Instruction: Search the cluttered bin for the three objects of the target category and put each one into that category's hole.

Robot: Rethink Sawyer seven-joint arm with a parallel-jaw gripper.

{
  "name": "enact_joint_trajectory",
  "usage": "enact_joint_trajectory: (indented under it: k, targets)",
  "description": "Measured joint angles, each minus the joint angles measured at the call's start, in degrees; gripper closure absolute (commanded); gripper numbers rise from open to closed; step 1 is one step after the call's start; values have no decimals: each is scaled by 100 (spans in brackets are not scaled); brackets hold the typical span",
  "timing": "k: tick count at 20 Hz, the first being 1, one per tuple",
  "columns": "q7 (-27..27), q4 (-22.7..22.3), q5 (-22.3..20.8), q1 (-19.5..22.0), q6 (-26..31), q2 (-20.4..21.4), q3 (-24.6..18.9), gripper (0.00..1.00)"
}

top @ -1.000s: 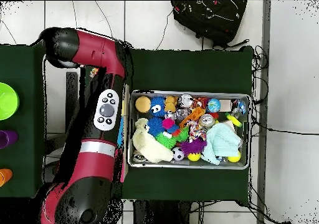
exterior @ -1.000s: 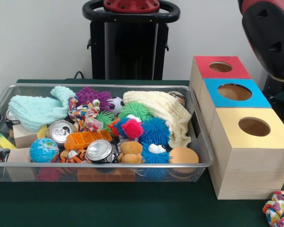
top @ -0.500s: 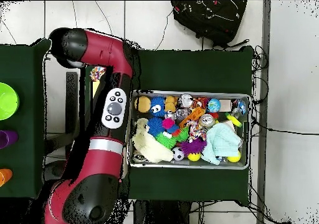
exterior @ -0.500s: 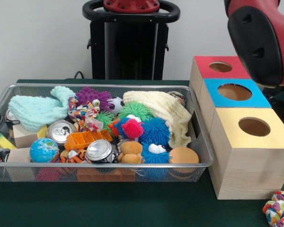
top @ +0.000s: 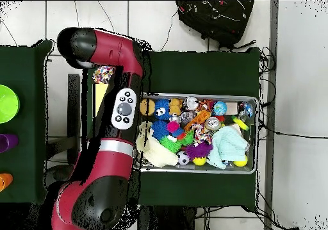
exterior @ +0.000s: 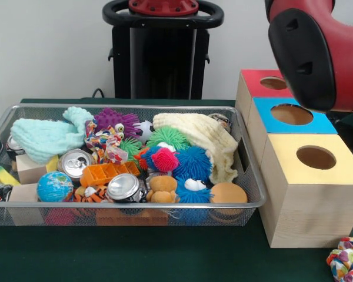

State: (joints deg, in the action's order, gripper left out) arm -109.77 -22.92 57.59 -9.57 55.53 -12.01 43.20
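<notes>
Wire-mesh bin (exterior: pixel 250 202) sits on my green table (exterior: pixel 165 258), packed with clutter: a mint cloth (exterior: pixel 44 138), a cream cloth (exterior: pixel 206 138), two drink cans (exterior: pixel 75 161) (exterior: pixel 123 187), a small globe ball (exterior: pixel 54 187), an orange tray (exterior: pixel 109 172), a blue spiky ball (exterior: pixel 193 161) and a purple spiky toy (exterior: pixel 115 119). Beside the bin stand three wooden boxes with holes: red-topped (exterior: pixel 265 82), blue-topped (exterior: pixel 317 123) and yellow-topped (exterior: pixel 341 170). I see the red arm (exterior: pixel 317 53) over the boxes in the front view, and lying along the bin's edge from overhead. The gripper itself I can't find in either view, so I cannot tell its state. A multicoloured fabric ball (exterior: pixel 347 258) lies on the table near the yellow-topped box.
</notes>
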Motion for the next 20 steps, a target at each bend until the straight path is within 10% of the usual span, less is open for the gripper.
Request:
enact_joint_trajectory:
  k: [20]
  targets:
    - [0,64,-49,-219,-74,-92,-282,0]
